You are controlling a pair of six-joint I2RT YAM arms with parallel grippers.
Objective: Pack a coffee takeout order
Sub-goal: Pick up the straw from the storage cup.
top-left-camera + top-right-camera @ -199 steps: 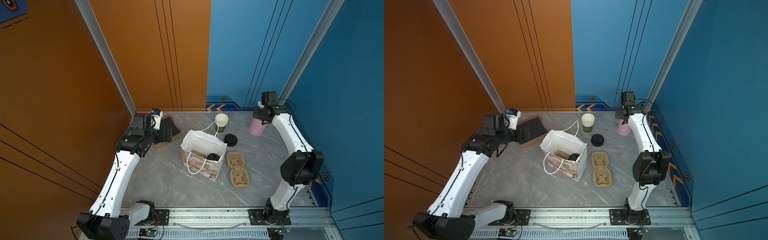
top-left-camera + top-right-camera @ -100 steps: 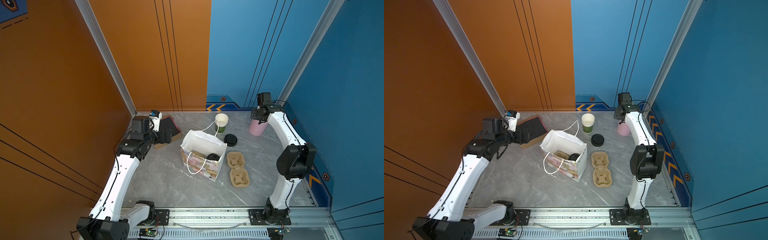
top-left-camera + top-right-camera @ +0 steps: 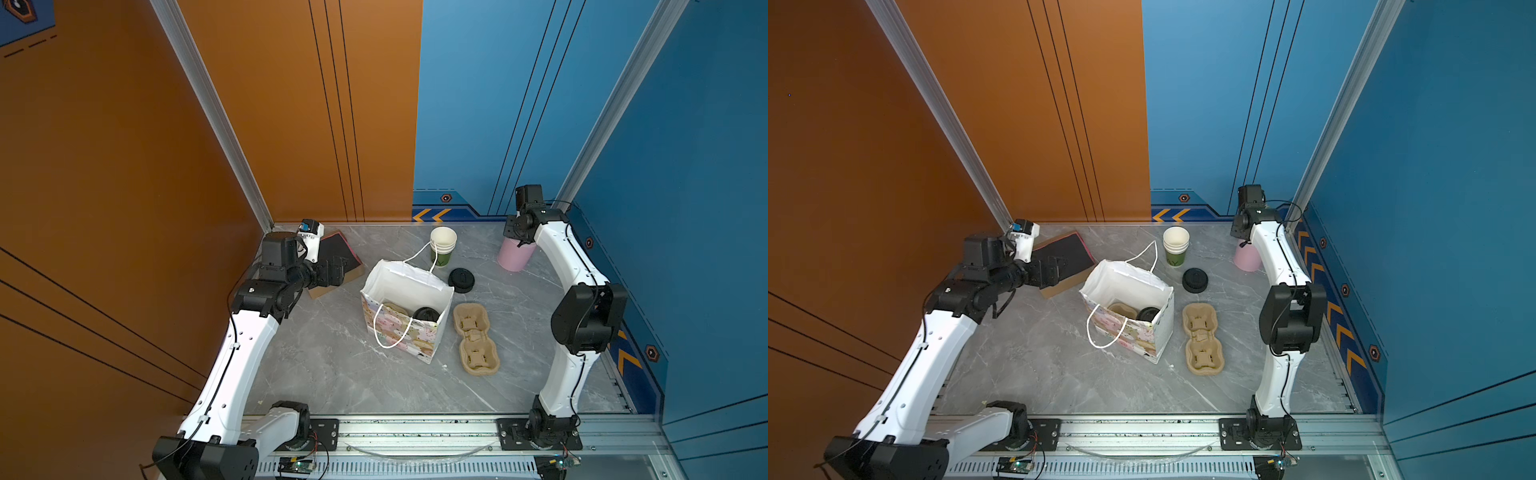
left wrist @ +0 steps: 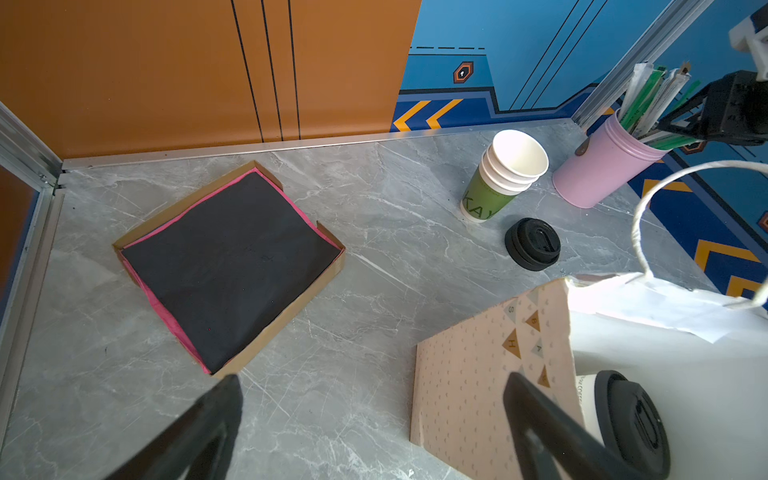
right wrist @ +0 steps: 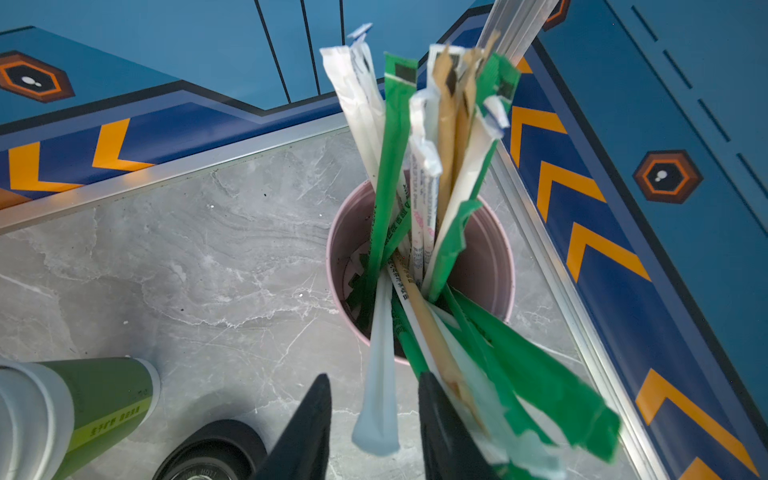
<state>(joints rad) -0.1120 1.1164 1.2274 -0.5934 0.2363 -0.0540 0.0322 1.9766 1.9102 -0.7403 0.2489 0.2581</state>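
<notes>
Upright at the middle of the grey desk (image 3: 332, 365): a patterned paper bag (image 3: 405, 332), mouth open, rear white cord handle up, front one hanging down. Inside the bag, a lidded paper cup (image 3: 426, 313) beside a pulp carrier (image 3: 392, 309); upright or leaning, hard to tell. Well apart from the bag, on its left-arm side toward the back wall, a shallow cardboard tray (image 4: 286, 318) with the black napkin (image 4: 232, 262) lying flat on top of pink napkins (image 4: 166, 316). Between that tray and the bag, above bare desk, the left pincer (image 4: 372, 378), spread wide and holding nothing. Just behind the bag, a stack of lidless cups (image 3: 442, 247) with a green one at the bottom. Near the bag's rear corner on the right-arm side, a loose black lid (image 3: 461, 279) flat on the desk. Just beside the bag on that same side, more pulp carriers (image 3: 469, 320) lying end to end. Farther from the bag, in the back corner on the right-arm side, a pink holder (image 5: 486, 257) crammed with wrapped straws. Over its rim, the right pincer (image 5: 374, 376), fingers (image 5: 316, 415) partly spread on either side of a slim white-wrapped straw (image 5: 380, 332) leaning out of the holder, a sliver of gap visible on both sides, not yet pinching it.
</notes>
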